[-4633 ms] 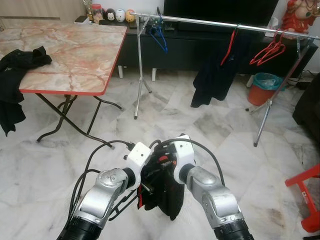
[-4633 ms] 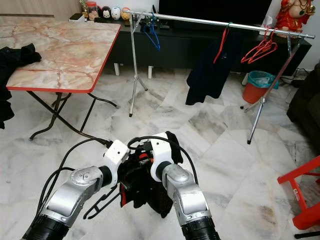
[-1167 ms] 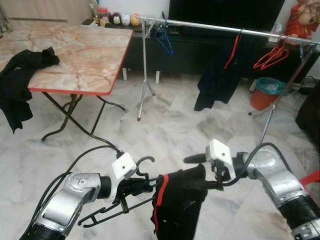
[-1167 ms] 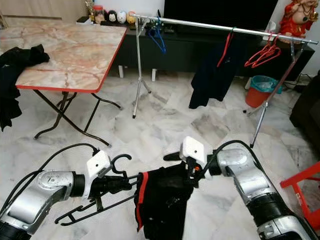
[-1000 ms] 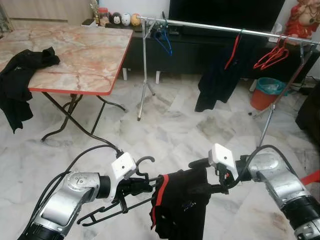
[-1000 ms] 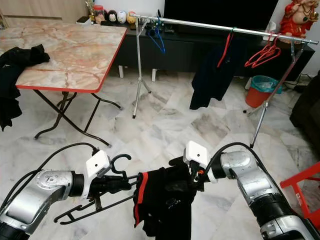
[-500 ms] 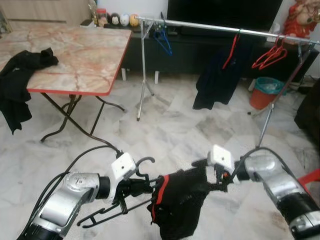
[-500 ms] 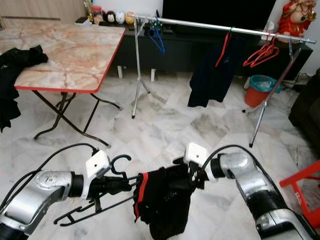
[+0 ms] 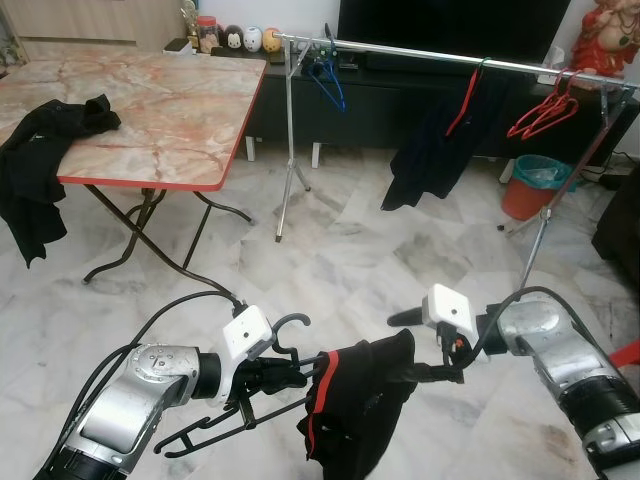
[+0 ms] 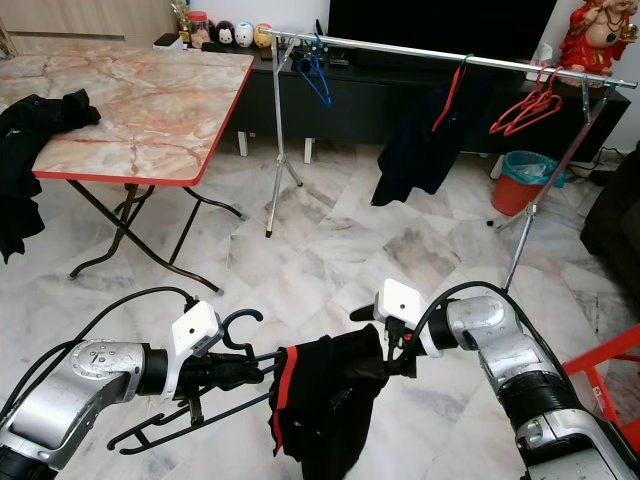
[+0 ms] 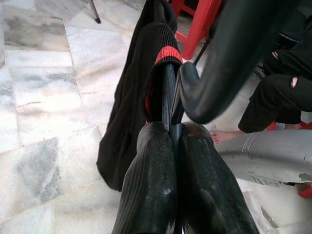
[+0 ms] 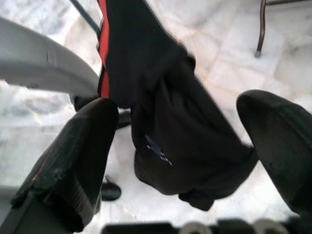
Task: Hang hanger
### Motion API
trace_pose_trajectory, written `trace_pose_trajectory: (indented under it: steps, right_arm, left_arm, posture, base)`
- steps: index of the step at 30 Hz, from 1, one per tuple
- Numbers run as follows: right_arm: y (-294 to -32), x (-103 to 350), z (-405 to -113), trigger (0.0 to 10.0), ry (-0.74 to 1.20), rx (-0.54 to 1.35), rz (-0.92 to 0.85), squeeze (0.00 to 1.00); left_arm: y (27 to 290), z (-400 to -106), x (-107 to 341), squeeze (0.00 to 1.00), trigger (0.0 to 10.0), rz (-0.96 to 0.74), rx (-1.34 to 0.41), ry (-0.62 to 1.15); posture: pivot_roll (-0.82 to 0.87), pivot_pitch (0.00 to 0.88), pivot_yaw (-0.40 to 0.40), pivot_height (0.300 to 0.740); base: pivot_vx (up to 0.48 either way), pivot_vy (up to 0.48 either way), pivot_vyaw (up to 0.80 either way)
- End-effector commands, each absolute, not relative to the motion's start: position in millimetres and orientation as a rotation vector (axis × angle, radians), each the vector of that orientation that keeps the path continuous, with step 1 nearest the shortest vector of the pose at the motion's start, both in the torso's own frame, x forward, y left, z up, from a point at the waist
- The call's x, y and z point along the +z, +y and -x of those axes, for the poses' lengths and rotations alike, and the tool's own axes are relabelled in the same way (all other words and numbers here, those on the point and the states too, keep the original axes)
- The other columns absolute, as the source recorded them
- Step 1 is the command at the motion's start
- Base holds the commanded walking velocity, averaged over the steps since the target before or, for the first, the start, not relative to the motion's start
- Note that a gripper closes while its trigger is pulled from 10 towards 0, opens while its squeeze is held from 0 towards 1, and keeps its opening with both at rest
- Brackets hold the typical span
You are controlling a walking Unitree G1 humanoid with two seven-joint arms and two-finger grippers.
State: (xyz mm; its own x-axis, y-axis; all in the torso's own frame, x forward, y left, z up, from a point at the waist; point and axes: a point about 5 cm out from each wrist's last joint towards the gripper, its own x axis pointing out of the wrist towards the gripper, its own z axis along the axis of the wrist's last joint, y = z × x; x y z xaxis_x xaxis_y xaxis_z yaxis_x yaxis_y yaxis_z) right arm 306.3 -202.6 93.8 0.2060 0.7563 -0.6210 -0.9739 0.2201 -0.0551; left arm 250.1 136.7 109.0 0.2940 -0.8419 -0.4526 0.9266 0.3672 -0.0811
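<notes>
Black hanger (image 9: 215,432): stiff, light, clamped at neck by left gripper (image 11: 173,146); limp black garment (image 9: 355,410) half-draped; right gripper (image 12: 190,141) spread wide beside it.

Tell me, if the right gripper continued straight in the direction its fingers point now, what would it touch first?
Most likely the black garment draped on the black hanger that the left gripper holds. The right gripper is open, with the cloth straight ahead between its fingers; how far off is unclear.
</notes>
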Motion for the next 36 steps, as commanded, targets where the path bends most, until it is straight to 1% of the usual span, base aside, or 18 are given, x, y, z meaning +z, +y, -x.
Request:
trace_pose_trajectory:
  steps: [1,2,3,6,9,18,31,34,36]
  right_arm:
    - [-206.7,98.6,-312.4,10.0,0.523,1.24,0.561,1.0]
    - [-207.1,98.8,-316.5,10.0,0.514,1.202,0.586,0.83]
    - [-206.8,99.5,-318.1,10.0,0.506,1.192,0.592,0.0]
    - [-203.9,104.0,-327.9,10.0,0.458,1.112,0.613,0.0]
    - [-202.5,105.1,-330.3,10.0,0.444,1.101,0.61,0.0]
    - [-198.6,90.2,-315.2,10.0,0.533,1.283,0.568,0.0]
    - [-196.7,85.7,-314.4,10.0,0.551,1.302,0.556,0.0]
    - [-193.8,85.9,-313.9,10.0,0.53,1.32,0.548,0.0]
    - [-186.5,85.0,-311.3,10.0,0.514,1.375,0.519,0.0]
  left_arm:
    - [132.2,-248.9,118.2,0.0,10.0,-0.225,-1.216,0.419]
    - [131.8,-248.3,118.1,0.0,10.0,-0.224,-1.218,0.419]
    - [131.6,-248.0,118.4,0.0,10.0,-0.223,-1.218,0.419]
    - [130.9,-247.4,119.3,0.0,10.0,-0.222,-1.222,0.418]
    - [130.5,-246.9,119.1,0.0,10.0,-0.221,-1.225,0.419]
    - [130.8,-246.3,118.2,0.0,10.0,-0.221,-1.221,0.426]
    - [127.0,-243.7,116.9,0.0,10.0,-0.218,-1.232,0.429]
    - [126.6,-243.3,117.0,0.0,10.0,-0.218,-1.24,0.43]
    - [124.7,-242.9,117.6,0.0,10.0,-0.216,-1.246,0.428]
  posture:
    - [0.15,0.0,-0.037,0.74]
    - [0.15,0.0,-0.037,0.74]
    - [0.15,0.0,-0.037,0.74]
    - [0.15,0.0,-0.037,0.74]
    - [0.15,0.0,-0.036,0.74]
    - [0.16,0.0,-0.043,0.74]
    - [0.16,0.0,-0.045,0.74]
    - [0.16,0.0,-0.046,0.74]
    - [0.16,0.0,-0.046,0.74]
  base:
    - [0.0,0.0,0.0]
    - [0.0,0.0,0.0]
    - [0.0,0.0,0.0]
    - [0.0,0.0,0.0]
    - [0.0,0.0,0.0]
    - [0.0,0.0,0.0]
    - [0.0,0.0,0.0]
    - [0.0,0.0,0.0]
    - [0.0,0.0,0.0]
